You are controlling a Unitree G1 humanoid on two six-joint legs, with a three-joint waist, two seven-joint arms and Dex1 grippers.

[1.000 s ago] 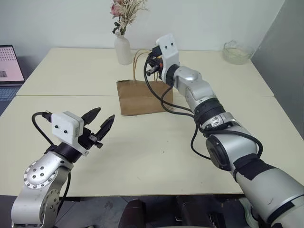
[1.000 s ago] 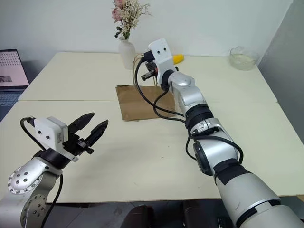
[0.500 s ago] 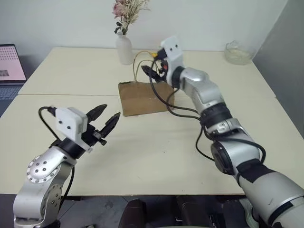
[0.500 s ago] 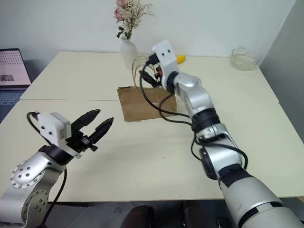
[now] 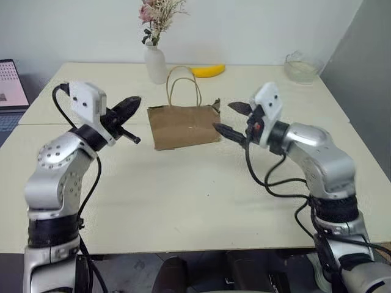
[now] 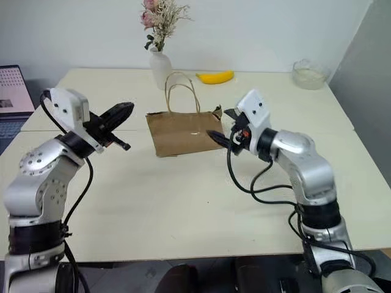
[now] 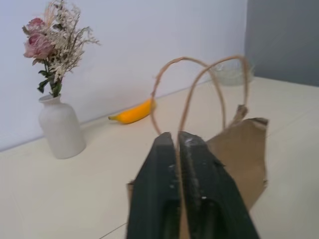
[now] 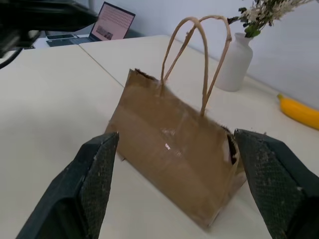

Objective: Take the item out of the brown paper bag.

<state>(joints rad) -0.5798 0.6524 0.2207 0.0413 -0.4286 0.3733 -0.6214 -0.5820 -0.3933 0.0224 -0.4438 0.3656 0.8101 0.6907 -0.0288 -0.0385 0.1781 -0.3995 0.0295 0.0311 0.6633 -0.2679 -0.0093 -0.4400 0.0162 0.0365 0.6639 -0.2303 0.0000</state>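
Observation:
The brown paper bag (image 5: 183, 125) stands upright mid-table, its twine handles (image 5: 183, 85) looping up. The item is visible in every view. My left gripper (image 5: 134, 102) hovers just left of the bag, apart from it, pointing at it with its fingers (image 7: 172, 164) pressed shut on nothing. My right gripper (image 5: 223, 116) is at the bag's right edge, open wide and empty. In the right wrist view its fingers (image 8: 94, 169) frame the bag (image 8: 174, 149) without touching it.
A yellow banana (image 5: 208, 71) lies behind the bag. A white vase (image 5: 156, 61) with dried flowers stands at the back, a glass bowl (image 5: 300, 67) at the back right, a laptop (image 5: 9, 85) at the far left. Bare tabletop (image 5: 183, 195) lies in front.
My right gripper let go of the handles, opened and drew back to the bag's right side. My left arm rose and moved forward to the bag's left, and its gripper shut.

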